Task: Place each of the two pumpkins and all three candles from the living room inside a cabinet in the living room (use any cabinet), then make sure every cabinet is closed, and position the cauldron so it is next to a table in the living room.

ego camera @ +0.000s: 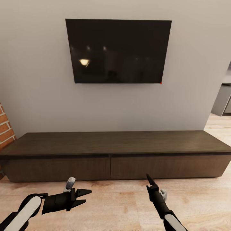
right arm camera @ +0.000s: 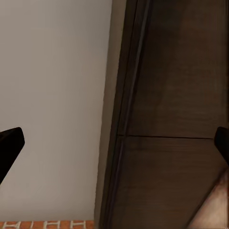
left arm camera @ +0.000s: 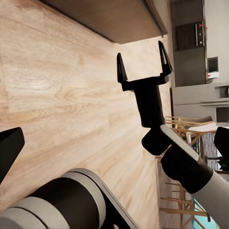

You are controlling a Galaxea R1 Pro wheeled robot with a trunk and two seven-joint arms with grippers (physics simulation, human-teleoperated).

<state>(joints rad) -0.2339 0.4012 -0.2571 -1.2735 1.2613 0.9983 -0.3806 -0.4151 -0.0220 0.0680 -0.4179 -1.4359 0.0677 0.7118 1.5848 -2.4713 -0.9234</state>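
Dark-brown wood faces us: the cabinet (ego camera: 112,154) runs long and low against the wall, its long axis across our view, both drawer fronts shut. We hold our left gripper (ego camera: 84,197) and right gripper (ego camera: 149,178) above the floor (ego camera: 122,199) just before it, both jaws spread and empty. The right one, pointing at the right drawer (ego camera: 166,166), looks nearer, so we judge it the arm to pull.

A dark television (ego camera: 118,51) hangs on the grey wall (ego camera: 35,80).
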